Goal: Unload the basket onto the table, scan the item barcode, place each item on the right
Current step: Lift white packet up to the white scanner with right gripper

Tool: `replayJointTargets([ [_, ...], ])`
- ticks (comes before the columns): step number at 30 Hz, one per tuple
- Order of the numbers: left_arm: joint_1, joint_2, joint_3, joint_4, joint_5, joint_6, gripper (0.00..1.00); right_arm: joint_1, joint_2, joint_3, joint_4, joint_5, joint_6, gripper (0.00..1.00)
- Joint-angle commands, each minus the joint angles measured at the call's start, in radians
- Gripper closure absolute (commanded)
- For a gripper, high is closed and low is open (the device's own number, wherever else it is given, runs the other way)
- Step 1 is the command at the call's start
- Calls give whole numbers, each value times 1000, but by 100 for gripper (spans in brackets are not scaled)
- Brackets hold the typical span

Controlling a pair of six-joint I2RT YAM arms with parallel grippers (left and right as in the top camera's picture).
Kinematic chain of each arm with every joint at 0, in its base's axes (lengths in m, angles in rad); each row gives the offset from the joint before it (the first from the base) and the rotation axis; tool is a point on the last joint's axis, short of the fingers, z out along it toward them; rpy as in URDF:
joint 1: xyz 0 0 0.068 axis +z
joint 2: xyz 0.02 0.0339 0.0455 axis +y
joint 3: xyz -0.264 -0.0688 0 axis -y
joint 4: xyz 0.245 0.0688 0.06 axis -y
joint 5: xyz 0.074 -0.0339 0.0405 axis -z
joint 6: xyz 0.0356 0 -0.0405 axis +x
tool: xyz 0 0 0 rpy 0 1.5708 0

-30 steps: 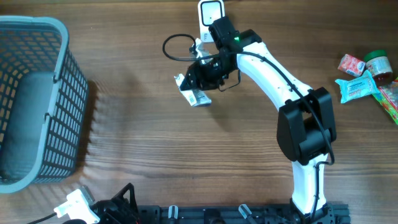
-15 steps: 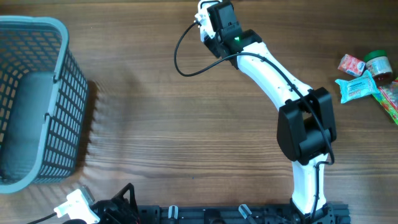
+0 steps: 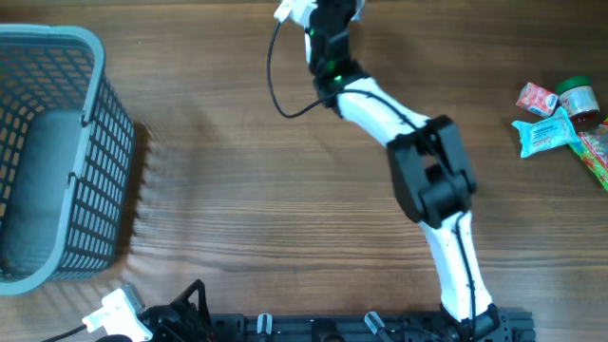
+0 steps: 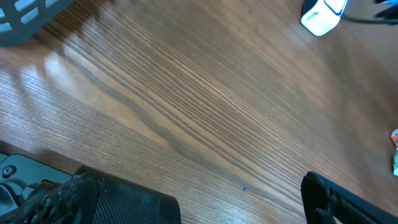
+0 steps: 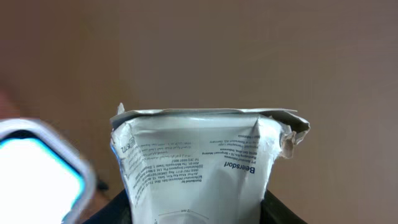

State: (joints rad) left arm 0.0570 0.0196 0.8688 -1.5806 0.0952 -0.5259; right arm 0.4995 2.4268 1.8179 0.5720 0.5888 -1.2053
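Note:
The item is a white pouch (image 5: pixel 199 168) with small print. My right gripper (image 5: pixel 199 214) is shut on its lower part, a dark finger on each side. The pouch's crimped top edge points away from the wrist camera. To its left glows the scanner (image 5: pixel 37 177), white-rimmed with a cyan face, close beside the pouch. From overhead, the right gripper (image 3: pixel 328 17) reaches to the table's far edge with the pouch out of view; the arm covers the scanner there. The left wrist view shows the scanner (image 4: pixel 320 15) far off. My left gripper (image 4: pixel 227 211) stands open, nothing between its fingers.
A grey mesh basket (image 3: pixel 57 142) stands at the left edge. At the far right lie a green-lidded jar (image 3: pixel 577 99), a blue packet (image 3: pixel 546 133) and a pink packet (image 3: pixel 536 96). A black cable (image 3: pixel 275 85) loops near the right wrist.
The right arm carried the pouch from the back middle of the table out to the far edge, over the scanner. Its elbow swung left. The left arm stayed still.

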Motion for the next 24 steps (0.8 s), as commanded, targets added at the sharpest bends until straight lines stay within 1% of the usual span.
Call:
replayJointTargets([
  [1, -5, -3, -4, -10, 8, -6, 0, 42, 97, 13, 106, 32, -134, 68],
  [5, -5, -4, -4, -10, 8, -6, 0, 63, 177, 68, 150, 33, -223, 69],
  [8, -5, -3, -4, -10, 8, -6, 0, 64, 186, 96, 149, 36, -247, 72],
  [12, -5, -3, -4, -10, 8, -6, 0, 64, 185, 106, 148, 68, -263, 71],
  [14, -5, -3, -4, -10, 8, -6, 0, 64, 166, 106, 141, 148, -206, 71],
  [16, -5, -3, -4, -10, 8, -6, 0, 43, 121, 106, 93, 245, -121, 72],
  [18, -5, -3, -4, -10, 8, -6, 0, 6, 81, 106, 93, 325, -98, 72],
  [22, -5, -3, -4, -10, 8, -6, 0, -88, 51, 106, 84, 484, 6, 71],
  [23, -5, -3, -4, -10, 8, -6, 0, -121, 51, 106, 31, 528, 80, 72],
  [24, -5, -3, -4, -10, 8, -6, 0, -158, 51, 106, -72, 570, 211, 71],
])
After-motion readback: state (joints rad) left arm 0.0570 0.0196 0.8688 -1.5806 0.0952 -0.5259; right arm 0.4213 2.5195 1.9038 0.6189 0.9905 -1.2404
